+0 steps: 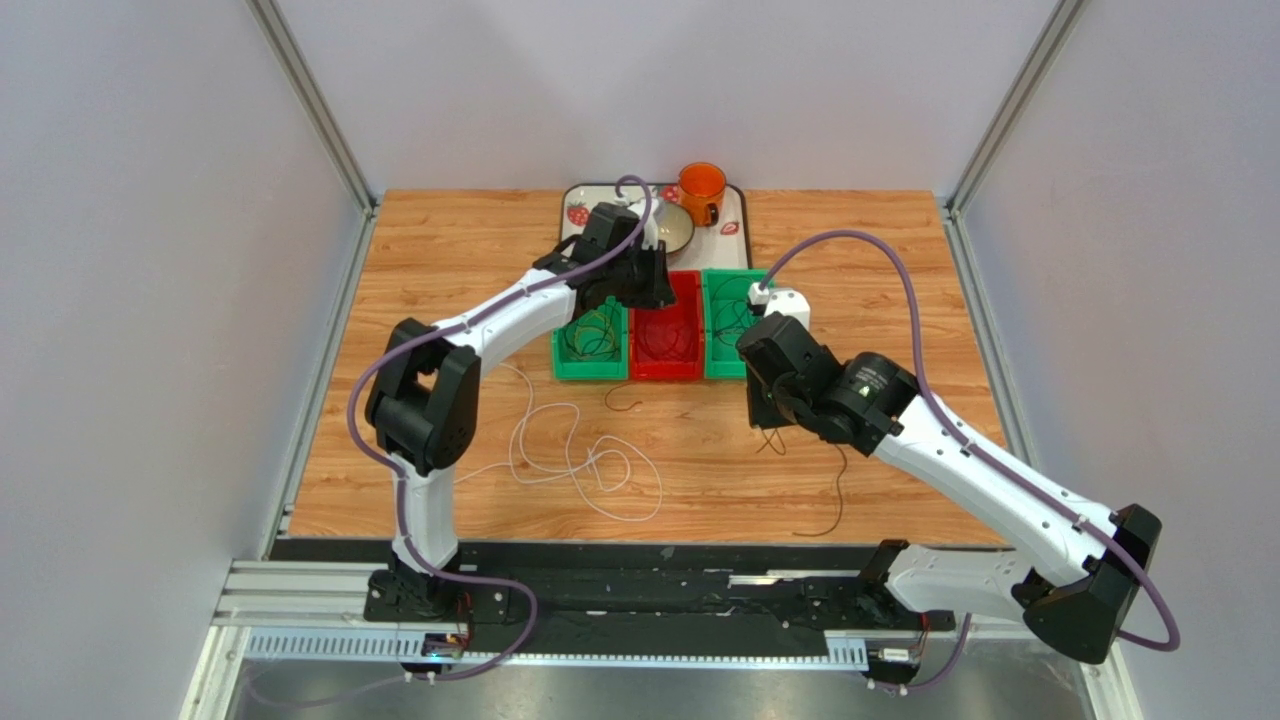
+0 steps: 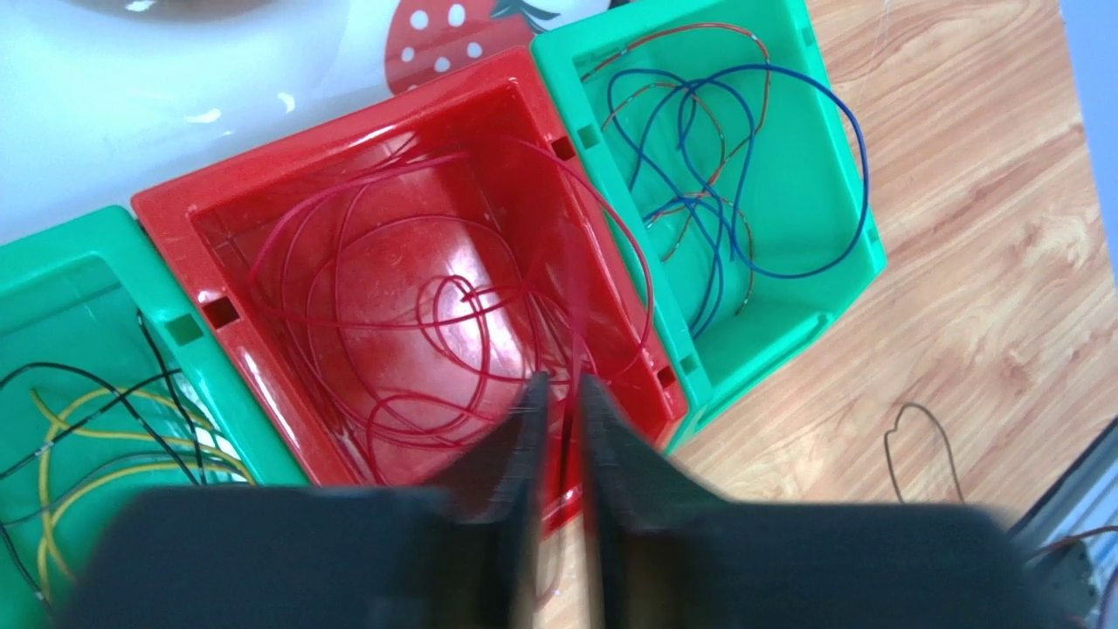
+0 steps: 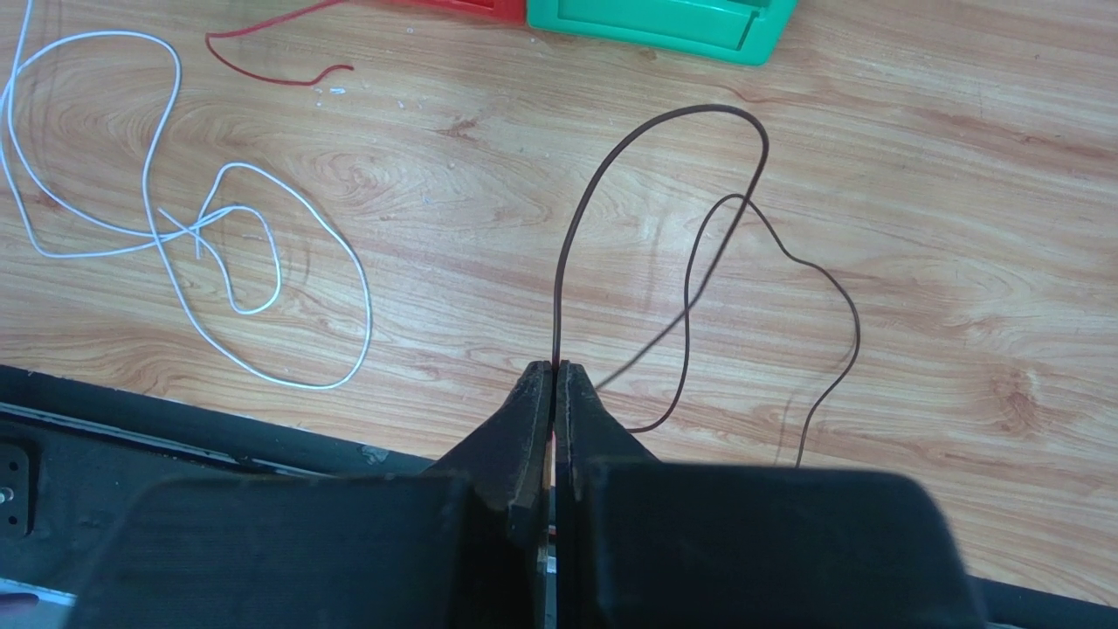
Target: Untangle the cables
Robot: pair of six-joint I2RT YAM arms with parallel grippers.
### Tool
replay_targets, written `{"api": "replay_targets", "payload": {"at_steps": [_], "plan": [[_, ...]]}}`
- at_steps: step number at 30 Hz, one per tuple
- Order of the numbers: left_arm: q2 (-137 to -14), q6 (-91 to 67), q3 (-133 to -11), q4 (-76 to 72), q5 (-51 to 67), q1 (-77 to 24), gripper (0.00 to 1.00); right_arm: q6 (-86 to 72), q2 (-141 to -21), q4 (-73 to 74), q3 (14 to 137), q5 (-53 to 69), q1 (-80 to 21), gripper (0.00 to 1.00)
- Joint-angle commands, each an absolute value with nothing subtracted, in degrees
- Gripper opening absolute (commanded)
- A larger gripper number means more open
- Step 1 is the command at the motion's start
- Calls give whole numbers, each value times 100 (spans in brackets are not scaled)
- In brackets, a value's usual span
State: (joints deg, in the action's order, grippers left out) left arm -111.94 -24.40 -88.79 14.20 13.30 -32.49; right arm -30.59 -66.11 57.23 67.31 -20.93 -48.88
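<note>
Left wrist view: the left gripper [image 2: 558,400] hangs over the red bin [image 2: 328,127], its fingers parted by a narrow slit. A blurred red strand runs up into that slit from the red cables [image 2: 433,315] coiled in the bin. I cannot tell whether the strand is pinched or merely passing through.

Right wrist view: the right gripper [image 3: 554,380] is closed tight on a dark cable [image 3: 683,115], which loops out over the table [image 3: 945,223]. A white cable [image 3: 335,256] lies loose, well apart from it.

Risks, as I judge them: if the red strand snags on a finger, lifting the left arm may drag the coil out over the rim. A fast pull on the dark cable may whip its free length into the white one.

Hidden: one end of the dark cable passes behind the gripper body. In the top view, both sets of fingertips are too small and dark to read.
</note>
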Motion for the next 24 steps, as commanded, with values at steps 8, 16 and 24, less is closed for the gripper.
{"api": "replay_targets", "payload": {"at_steps": [8, 16, 24], "plan": [[-10767, -2355, -9079, 1555, 1107, -3410, 78, -3076, -6425, 5511, 6662, -2197, -4869, 0], [-10047, -1663, -9202, 2291, 11, -3849, 78, -3111, -6398, 5432, 6531, -2127, -4869, 0], [-9220, -783, -8544, 2882, -896, -4271, 76, -3129, -6416, 5256, 6355, -2039, -4869, 0]]}}
